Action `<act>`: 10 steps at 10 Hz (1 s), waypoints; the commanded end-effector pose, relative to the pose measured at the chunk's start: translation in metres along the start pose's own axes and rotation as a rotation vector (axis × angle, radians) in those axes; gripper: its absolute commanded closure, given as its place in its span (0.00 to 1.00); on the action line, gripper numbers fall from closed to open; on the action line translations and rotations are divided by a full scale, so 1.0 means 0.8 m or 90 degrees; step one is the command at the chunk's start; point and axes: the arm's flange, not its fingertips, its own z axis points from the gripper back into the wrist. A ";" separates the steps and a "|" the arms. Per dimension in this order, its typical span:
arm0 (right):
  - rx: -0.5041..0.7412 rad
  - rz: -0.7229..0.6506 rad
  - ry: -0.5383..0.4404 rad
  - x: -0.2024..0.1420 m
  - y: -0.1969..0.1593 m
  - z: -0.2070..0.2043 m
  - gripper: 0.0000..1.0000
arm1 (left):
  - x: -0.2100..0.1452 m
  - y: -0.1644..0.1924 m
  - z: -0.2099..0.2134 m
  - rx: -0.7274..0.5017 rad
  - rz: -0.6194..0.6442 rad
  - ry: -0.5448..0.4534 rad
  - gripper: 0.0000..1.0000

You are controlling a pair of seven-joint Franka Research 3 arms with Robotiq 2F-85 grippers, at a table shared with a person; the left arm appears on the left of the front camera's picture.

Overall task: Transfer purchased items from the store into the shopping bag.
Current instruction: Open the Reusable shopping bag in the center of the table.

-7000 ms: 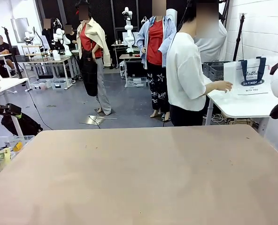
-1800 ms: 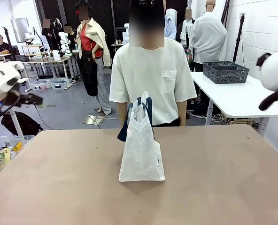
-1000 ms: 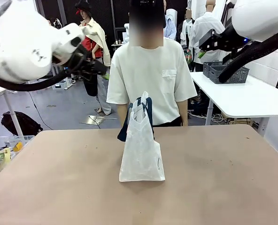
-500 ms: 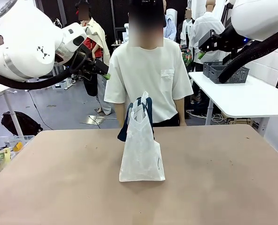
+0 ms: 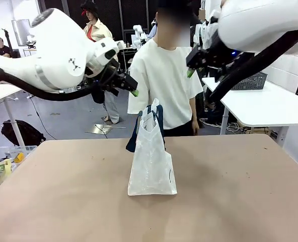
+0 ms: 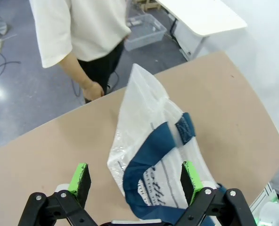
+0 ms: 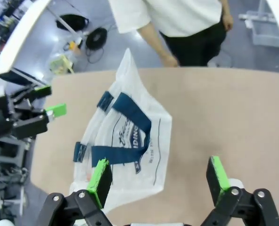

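White and translucent plastic marks the middle of the scene, but furthest left is the left gripper, raised above the brown table, its green-padded fingers spread wide and holding nothing. Its wrist view looks down between them onto the shopping bag. The bag stands upright near the middle of the tabletop, with dark blue strap handles drooping over its top and dark blue lettering on its side. Behind it, at the far edge, a person in a white T-shirt stands with arms down. Further right, the right gripper hangs high above the table, likewise wide apart and empty, angled toward the bag.
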 end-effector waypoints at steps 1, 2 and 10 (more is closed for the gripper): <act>-0.040 0.017 0.053 0.013 0.028 -0.019 0.00 | 0.024 -0.005 -0.010 -0.019 0.003 0.041 0.00; -0.044 0.036 0.081 0.006 0.046 -0.034 0.00 | 0.030 -0.017 -0.026 -0.018 -0.005 0.058 0.00; -0.025 0.018 0.166 -0.039 0.118 -0.116 0.00 | 0.034 -0.025 -0.083 -0.033 -0.001 0.153 0.00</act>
